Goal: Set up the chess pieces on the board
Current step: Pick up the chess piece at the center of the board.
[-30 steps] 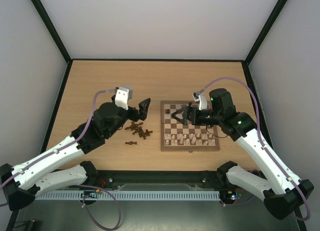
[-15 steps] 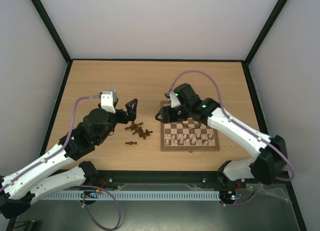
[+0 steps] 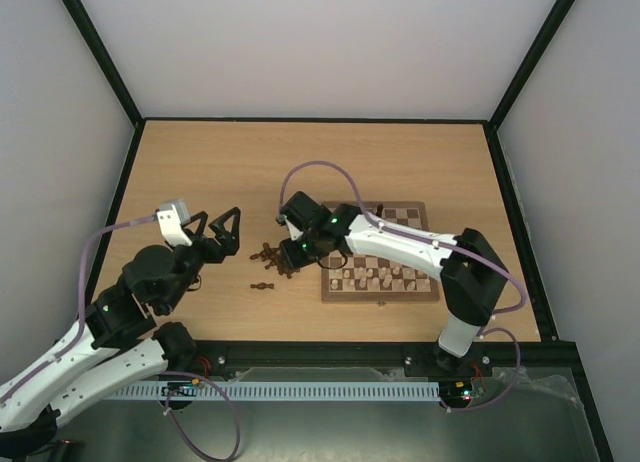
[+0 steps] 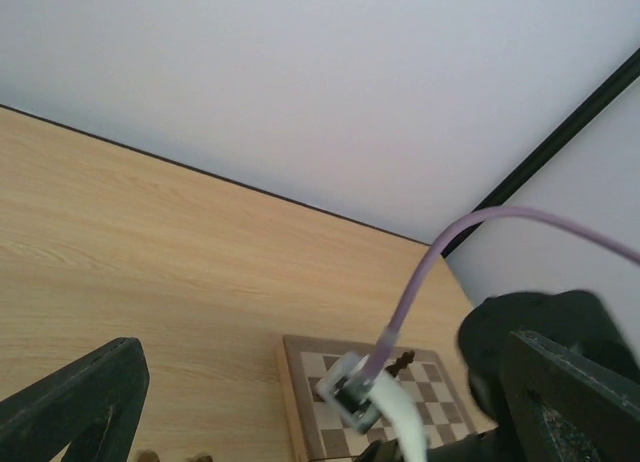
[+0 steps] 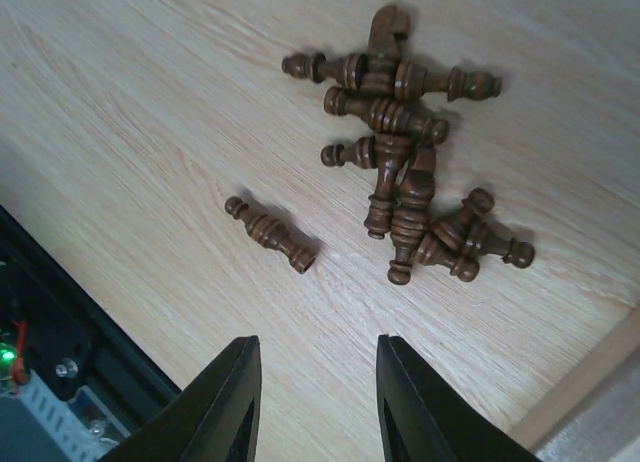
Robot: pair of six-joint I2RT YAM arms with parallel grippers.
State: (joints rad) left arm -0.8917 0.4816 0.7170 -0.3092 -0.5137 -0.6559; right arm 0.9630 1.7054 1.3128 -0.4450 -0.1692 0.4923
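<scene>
The board (image 3: 400,222) lies right of centre, with pale chess pieces (image 3: 378,277) standing on its near rows. Left of it lies a heap of dark chess pieces (image 3: 268,252) (image 5: 400,172), and one dark piece (image 3: 262,284) (image 5: 270,234) lies apart, nearer the front. My right gripper (image 3: 288,254) (image 5: 315,382) hovers low over the heap, its jaws partly apart with nothing between them. My left gripper (image 3: 215,227) (image 4: 322,382) is wide open and empty, raised left of the heap. Its view shows the board (image 4: 300,402) with one dark piece (image 4: 403,361) standing on it.
The right arm (image 3: 400,244) stretches across the board's whole width, with its purple cable (image 3: 330,172) looping above. The table's black front rail (image 5: 60,322) runs close to the lone piece. Walls enclose the table on three sides.
My right arm swung left off the board to the dark heap, and its jaws narrowed. My left arm drew back left and toward the front, still open.
</scene>
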